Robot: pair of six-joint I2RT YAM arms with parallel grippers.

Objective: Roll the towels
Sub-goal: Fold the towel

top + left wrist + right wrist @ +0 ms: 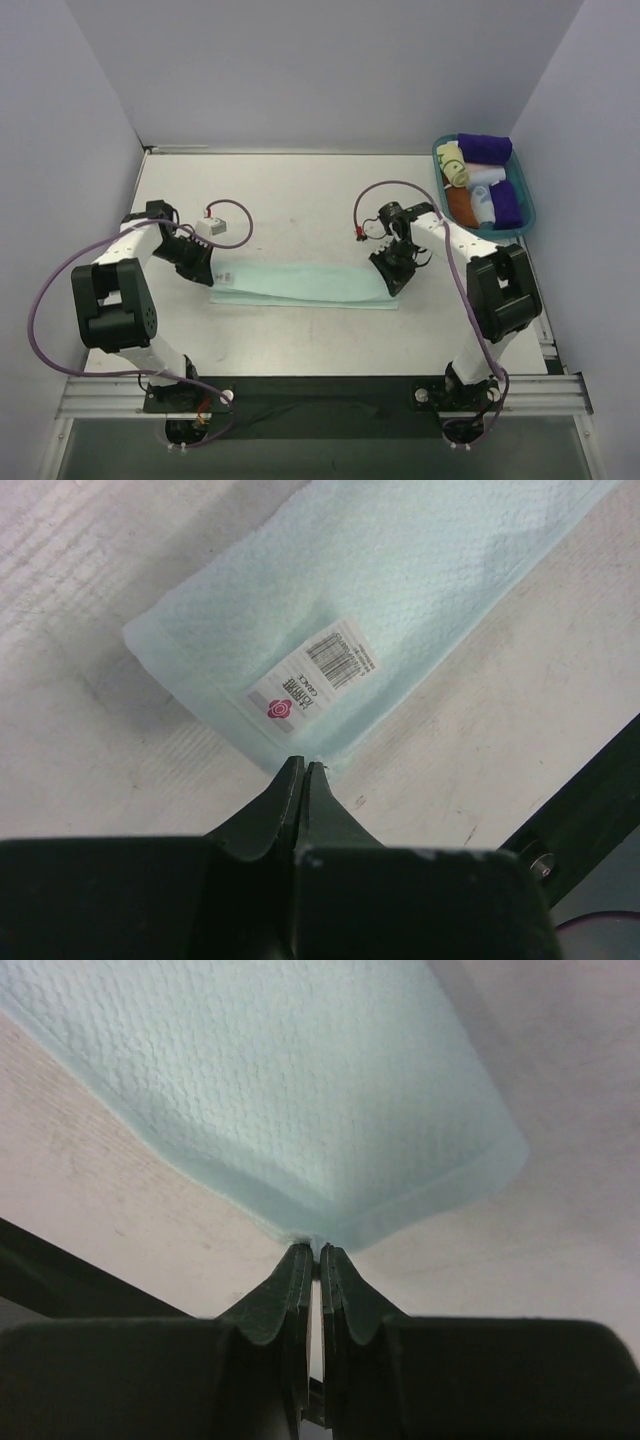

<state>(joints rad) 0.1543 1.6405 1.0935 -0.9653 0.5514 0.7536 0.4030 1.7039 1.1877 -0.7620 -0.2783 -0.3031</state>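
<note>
The mint-aqua towel [305, 285] lies on the table as a long folded strip between my two grippers, which hold the near edge of its upper layer off the table. My left gripper [205, 275] is shut on the near corner of its left end [400, 590], beside a white barcode label [315, 675]; the fingertips meet at the hem [302, 765]. My right gripper [393, 280] is shut on the near corner of its right end [270, 1080], with a bit of cloth pinched between the tips [315, 1252]. A pale yellow towel with green marks [453, 165] sits rolled in the basket at the far right.
A teal basket [530, 215] at the back right holds purple rolls [485, 148], an orange roll [460, 203] and a white roll [483, 195]. A small white box [213, 228] with a cable sits behind the left gripper. The table's dark front edge [590, 790] is close.
</note>
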